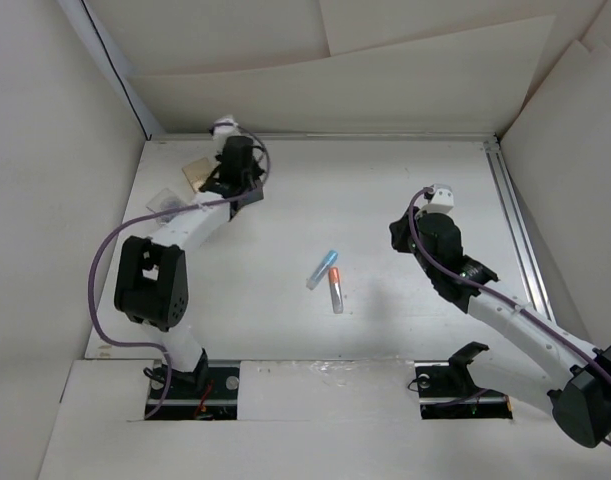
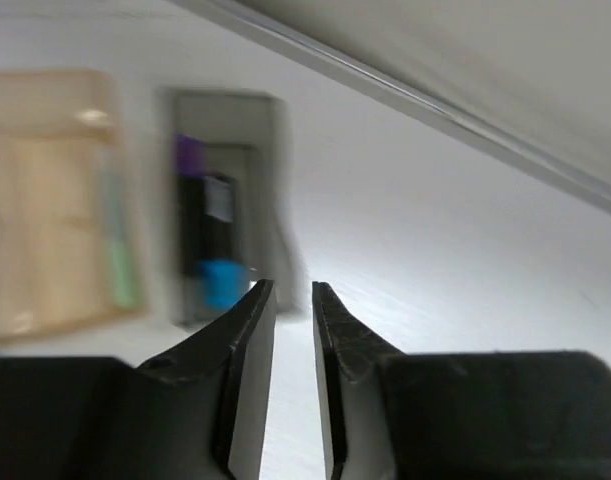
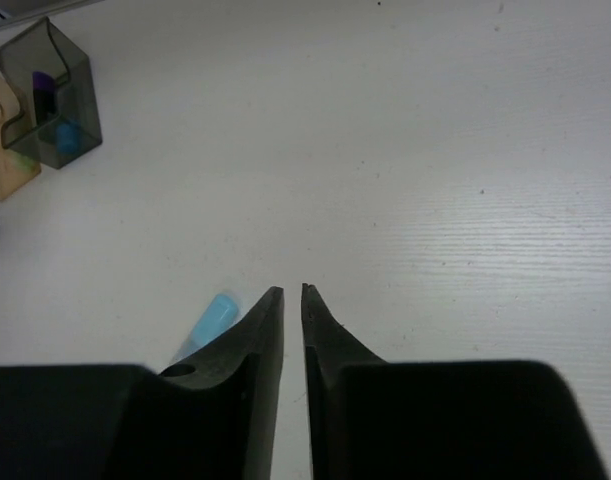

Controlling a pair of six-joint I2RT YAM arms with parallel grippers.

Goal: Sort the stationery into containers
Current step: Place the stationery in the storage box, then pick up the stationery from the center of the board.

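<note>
Grey smoky box [image 2: 267, 190] is the reference point for this one. It has a black-and-purple pen [image 2: 205, 215] in it, plus something bright blue [image 2: 221, 282] at the end nearest the camera. An amber box [image 2: 45, 200] sits right beside the grey box with a green pen [image 2: 120, 260] inside; the shot is too blurry to tell if the two boxes touch.

The left gripper [image 2: 293, 290] hovers just by the grey box's near end, jaws pinched to a thin slit with nothing between them, so basically closed and empty.

Well away from the grey box, out in the middle of the table [image 1: 405, 190], a light blue pen [image 1: 322, 269] and a clear tube with an orange cap [image 1: 336, 289] lie just beside each other. The right gripper [image 3: 292, 292] is out there too, far from the grey box. Its jaws are nearly together and hold nothing, and the light blue pen lies well below the fingers.
</note>
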